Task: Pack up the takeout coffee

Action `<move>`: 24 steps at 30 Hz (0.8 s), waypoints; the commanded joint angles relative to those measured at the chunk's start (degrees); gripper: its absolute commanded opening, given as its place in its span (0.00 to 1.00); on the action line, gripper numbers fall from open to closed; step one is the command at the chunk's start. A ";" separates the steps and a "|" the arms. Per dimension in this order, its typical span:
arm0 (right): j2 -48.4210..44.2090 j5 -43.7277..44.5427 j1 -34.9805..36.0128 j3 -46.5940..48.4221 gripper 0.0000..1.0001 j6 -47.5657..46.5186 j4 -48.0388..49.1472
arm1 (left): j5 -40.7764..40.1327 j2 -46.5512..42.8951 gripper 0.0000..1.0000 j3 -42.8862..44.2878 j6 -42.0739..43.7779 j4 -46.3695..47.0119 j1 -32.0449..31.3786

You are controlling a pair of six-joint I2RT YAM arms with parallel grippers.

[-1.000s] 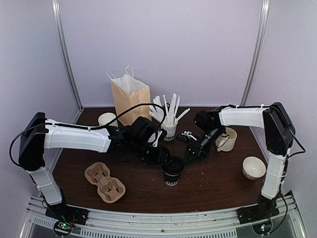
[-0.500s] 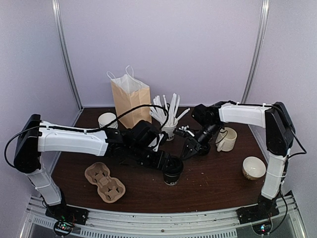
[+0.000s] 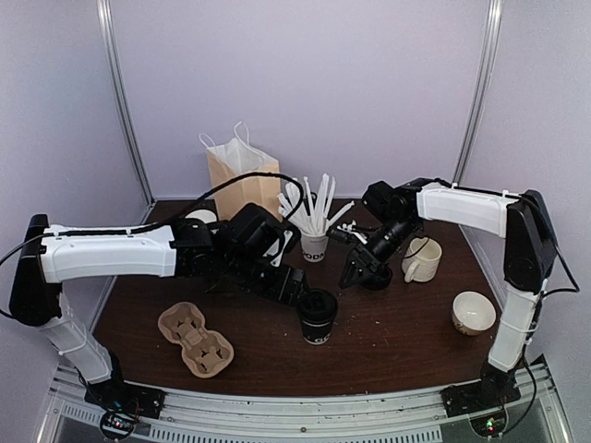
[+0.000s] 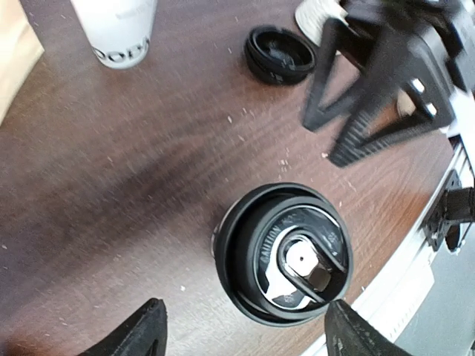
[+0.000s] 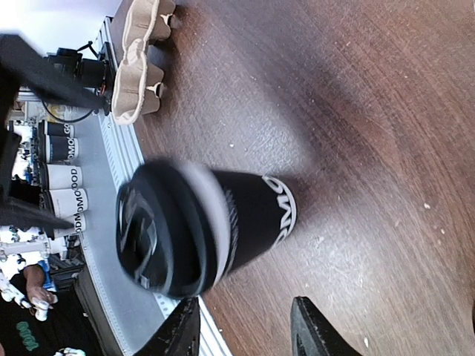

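Both are gaping empty: left gripper point(image 4: 241, 335) wide over the lidded takeout coffee point(image 4: 286, 254), right gripper point(image 5: 245, 328) narrower at two o'clock. Next, we are probably gripping it for the carrier point(image 3: 195, 338).

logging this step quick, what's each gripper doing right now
left gripper: open, holding nothing, the cup stands free just ahead of it.
right gripper: open, holding nothing.

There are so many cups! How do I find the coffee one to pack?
Start at the brown paper bag at the back of the dark wooden table, then come toward the front edge. Right of the cardboard cup carrier stands the coffee cup. It alone is black with a round black lid.
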 commanded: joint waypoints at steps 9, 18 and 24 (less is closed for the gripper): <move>-22.45 -4.03 0.52 -25.43 0.56 2.96 18.29 | 13.79 2.31 0.70 3.17 9.53 7.73 6.73; -15.73 -3.72 4.39 -22.26 0.49 1.21 17.95 | 16.40 9.51 0.66 7.97 12.96 6.59 6.71; -9.53 -4.04 4.91 -16.76 0.39 -0.57 15.06 | 16.60 9.27 0.59 6.54 13.48 6.01 6.68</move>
